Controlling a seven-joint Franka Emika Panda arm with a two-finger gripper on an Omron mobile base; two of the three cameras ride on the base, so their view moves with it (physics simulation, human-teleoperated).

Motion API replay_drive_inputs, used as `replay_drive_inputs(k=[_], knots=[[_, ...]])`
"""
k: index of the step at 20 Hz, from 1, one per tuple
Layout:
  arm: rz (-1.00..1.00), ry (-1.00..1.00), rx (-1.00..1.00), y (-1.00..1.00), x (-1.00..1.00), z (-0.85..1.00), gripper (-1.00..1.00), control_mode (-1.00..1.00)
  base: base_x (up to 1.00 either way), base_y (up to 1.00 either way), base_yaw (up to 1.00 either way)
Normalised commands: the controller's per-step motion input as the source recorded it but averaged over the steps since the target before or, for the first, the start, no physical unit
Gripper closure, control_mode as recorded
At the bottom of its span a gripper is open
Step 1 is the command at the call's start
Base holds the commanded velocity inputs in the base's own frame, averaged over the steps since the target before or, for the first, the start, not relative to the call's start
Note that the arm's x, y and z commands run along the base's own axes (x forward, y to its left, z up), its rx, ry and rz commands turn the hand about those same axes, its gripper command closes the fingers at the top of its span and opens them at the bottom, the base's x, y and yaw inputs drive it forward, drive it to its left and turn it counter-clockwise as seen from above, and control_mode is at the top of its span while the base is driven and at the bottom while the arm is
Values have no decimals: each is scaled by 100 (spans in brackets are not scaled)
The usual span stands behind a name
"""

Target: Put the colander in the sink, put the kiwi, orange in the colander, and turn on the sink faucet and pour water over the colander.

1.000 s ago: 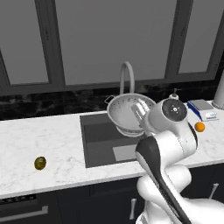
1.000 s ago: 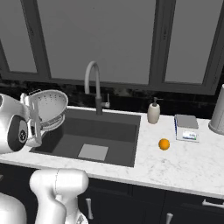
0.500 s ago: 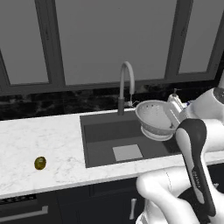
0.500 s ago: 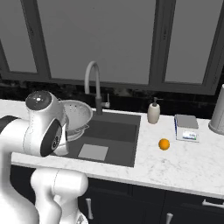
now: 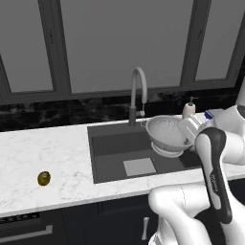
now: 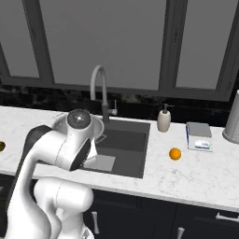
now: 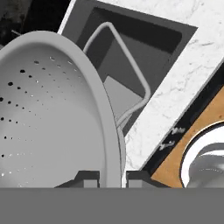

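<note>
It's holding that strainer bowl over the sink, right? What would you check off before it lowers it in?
1. Tool shut on the colander rim: ok.
2. Colander over the sink basin: ok.
3. Basin floor free where it lands: ok.
4. Colander away from the sink faucet: ok.
5. Colander level: not ok, tilted.
6. Kiwi and orange waiting on the counter: ok.

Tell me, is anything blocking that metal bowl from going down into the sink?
Nothing visible. The claw holds the colander by its rim over the sink, whose bottom is bare. The faucet stands behind, not underneath.
</note>
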Motion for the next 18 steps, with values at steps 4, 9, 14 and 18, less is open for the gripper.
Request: replay_drive_inputs(k=[4,9,14,18], knots=[[26,1,-6,0,84,-52,100,-100,0,0,0],[8,18,-12,0,96,-29,100,-100,0,0,0],[8,19,-4,-23,72,-27,100,-100,0,0,0],[8,2,0,-41,44,-25,100,-100,0,0,0]])
